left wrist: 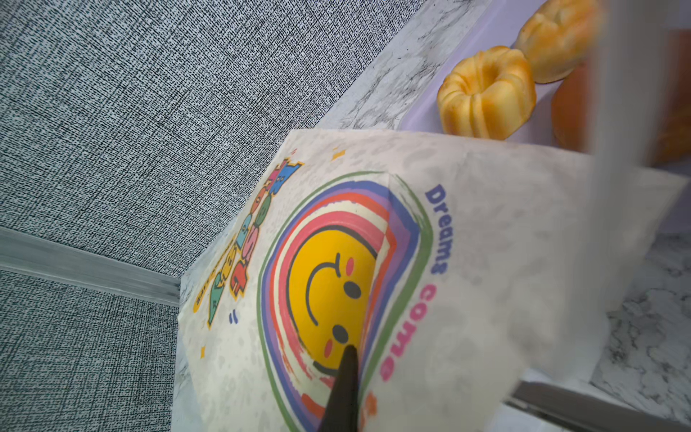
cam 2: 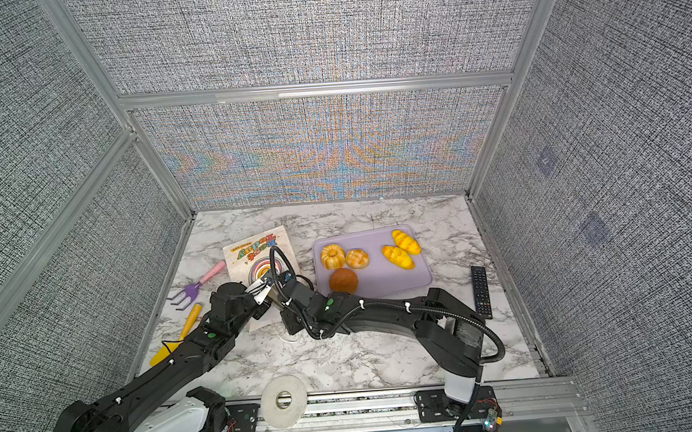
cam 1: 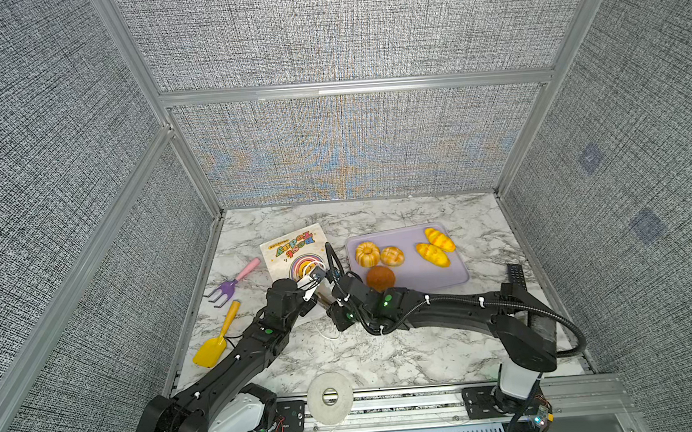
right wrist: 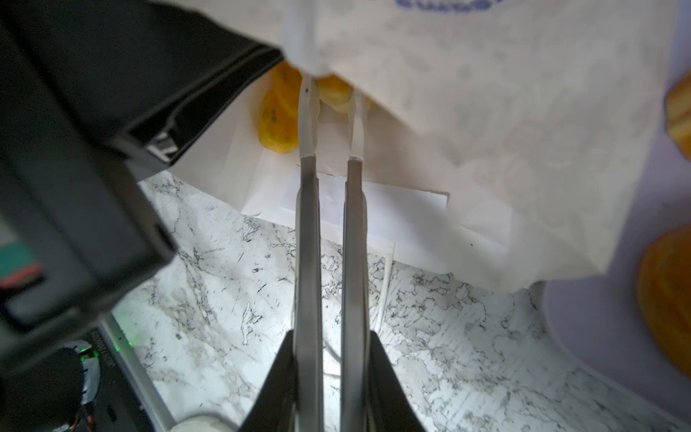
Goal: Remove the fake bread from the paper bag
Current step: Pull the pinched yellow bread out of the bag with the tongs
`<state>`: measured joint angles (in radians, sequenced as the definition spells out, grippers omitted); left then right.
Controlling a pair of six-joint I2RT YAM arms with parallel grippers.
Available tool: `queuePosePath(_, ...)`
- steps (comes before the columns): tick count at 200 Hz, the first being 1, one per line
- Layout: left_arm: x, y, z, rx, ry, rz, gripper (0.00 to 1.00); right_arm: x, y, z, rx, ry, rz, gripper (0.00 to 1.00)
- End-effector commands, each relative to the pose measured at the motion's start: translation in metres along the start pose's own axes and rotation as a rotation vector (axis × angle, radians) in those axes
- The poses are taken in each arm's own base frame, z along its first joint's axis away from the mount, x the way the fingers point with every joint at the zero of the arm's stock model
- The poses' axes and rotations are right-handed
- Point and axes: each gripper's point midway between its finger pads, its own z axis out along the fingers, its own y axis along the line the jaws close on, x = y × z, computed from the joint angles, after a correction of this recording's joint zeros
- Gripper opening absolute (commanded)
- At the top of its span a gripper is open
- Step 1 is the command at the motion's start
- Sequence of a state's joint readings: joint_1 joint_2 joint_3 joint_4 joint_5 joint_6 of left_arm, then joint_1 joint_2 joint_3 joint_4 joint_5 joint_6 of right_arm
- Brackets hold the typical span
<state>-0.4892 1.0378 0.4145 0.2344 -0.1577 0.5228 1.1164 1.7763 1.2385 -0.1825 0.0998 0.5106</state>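
Left gripper [cam 1: 310,284] is pressed shut on the upper sheet of the paper bag [cam 1: 292,252], lifting its mouth at the bag's six o'clock end.
Right gripper [right wrist: 331,101] reaches its long fingers, close together, into that mouth beside yellow toy bread [right wrist: 276,121]; whether they pinch any cannot be told. The bag lies print-up on the marble table [cam 1: 387,347], running toward twelve o'clock. At its three o'clock a lilac tray [cam 1: 424,280] carries a brown bun [cam 1: 381,278] nearest, then a fluted ring [cam 1: 367,254] and a scored round bun [cam 1: 392,256], with two striped ovals [cam 1: 433,254] farthest.
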Motion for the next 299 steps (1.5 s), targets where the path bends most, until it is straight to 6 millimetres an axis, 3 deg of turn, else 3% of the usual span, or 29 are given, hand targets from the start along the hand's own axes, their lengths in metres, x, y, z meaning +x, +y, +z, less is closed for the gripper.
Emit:
queuePosePath(1,-0.001,-0.002,0.0,0.011,-0.001,0.014,0.0,-0.007,0.016,-0.009,-0.052,-0.01,0.008,0.0)
queuePosePath(59,-0.001,0.001,-0.002,-0.003,-0.004,0.012,0.0,0.009,0.03,-0.029,-0.086,0.115,0.032,0.0)
queuePosePath(171,0.001,0.004,-0.002,-0.023,0.005,0.017,0.0,0.055,0.02,-0.093,-0.098,0.286,0.091,0.0)
queuePosePath(250,0.002,0.008,-0.002,-0.047,0.011,0.023,0.0,0.072,0.005,-0.168,-0.03,0.339,0.09,0.0)
queuePosePath(299,0.002,0.008,-0.002,-0.049,0.012,0.027,0.0,0.051,-0.022,-0.238,0.034,0.198,0.118,0.0)
